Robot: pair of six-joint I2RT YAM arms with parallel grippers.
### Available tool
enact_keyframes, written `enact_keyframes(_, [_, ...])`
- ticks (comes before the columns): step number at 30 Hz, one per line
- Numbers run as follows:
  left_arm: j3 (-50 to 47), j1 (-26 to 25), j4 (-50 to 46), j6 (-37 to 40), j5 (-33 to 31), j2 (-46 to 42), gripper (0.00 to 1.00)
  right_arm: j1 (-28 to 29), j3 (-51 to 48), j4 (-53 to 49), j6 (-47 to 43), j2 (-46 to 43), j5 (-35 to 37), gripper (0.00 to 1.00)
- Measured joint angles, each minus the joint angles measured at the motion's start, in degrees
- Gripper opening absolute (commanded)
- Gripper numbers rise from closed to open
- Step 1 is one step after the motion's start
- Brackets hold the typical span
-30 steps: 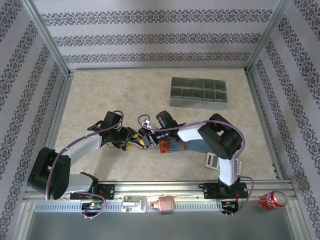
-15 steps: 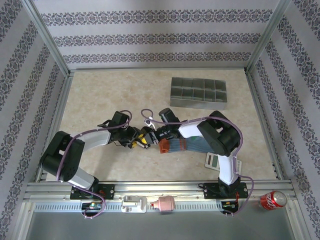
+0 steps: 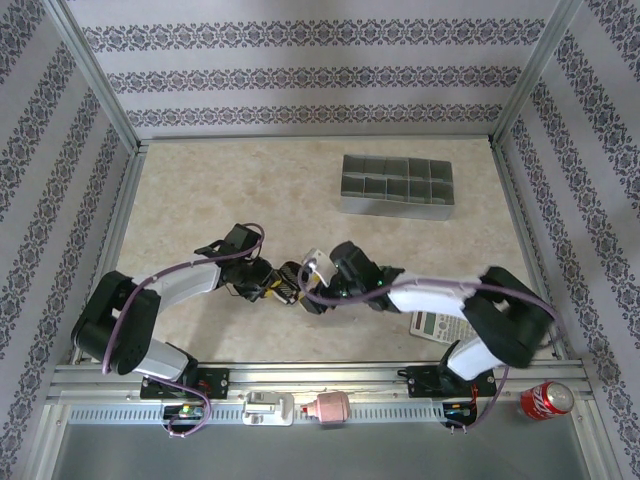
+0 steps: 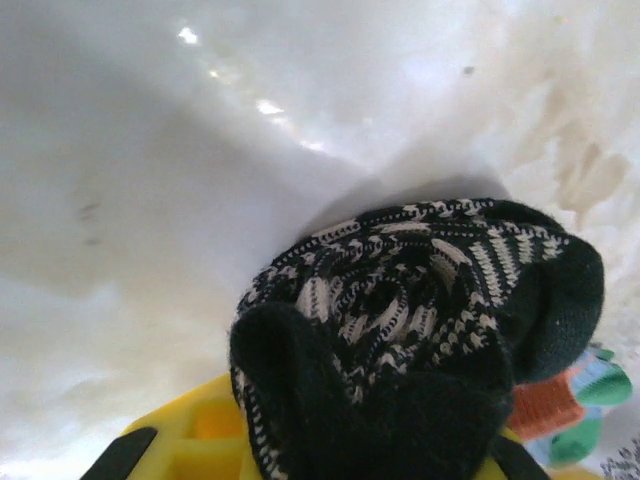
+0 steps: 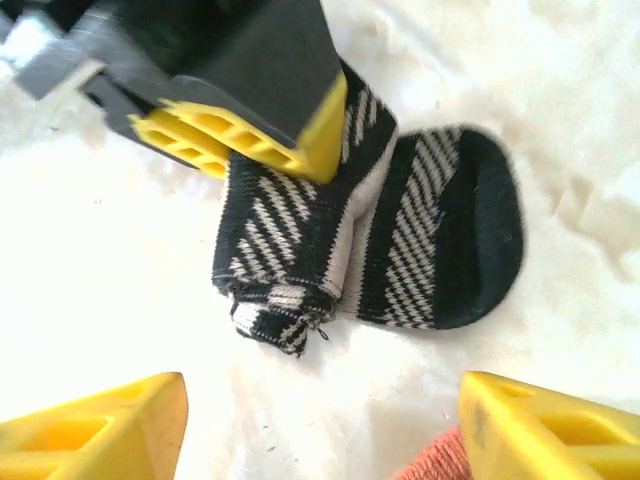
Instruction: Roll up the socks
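1. The left jaws pinch the black sock (image 5: 400, 240) in the middle of the frame on the tabletop (image 5: 90, 260), likely to keep its roll tight.
2. The right jaws stand wide open at the bottom, beside the other sock (image 5: 432, 462), maybe ready to grab.
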Motion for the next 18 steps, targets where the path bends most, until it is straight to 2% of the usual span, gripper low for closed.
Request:
enact_keyframes(4, [0.2, 0.0, -1.3, -0.6, -0.4, -0.2, 0.09, 6.4, 0.4, 1.0, -3.6, -0.1, 10.9, 0.72])
enact_keyframes(9, [0.6, 0.0, -2.0, -1.1, -0.6, 0.0, 0.09, 12.0, 5.0, 0.4, -6.8, 7.5, 20.6, 0.73])
enact_keyframes(13, [1.6, -0.2, -3.0, -1.1, -0.7, 0.7, 0.10, 13.9, 10.7, 0.3, -9.1, 13.2, 26.1, 0.73])
enact_keyframes(18, [2.2, -0.3, -3.5, -1.1, -0.6, 1.3, 0.10, 14.3, 14.2, 0.3, -11.2, 16.5, 28.9, 0.71])
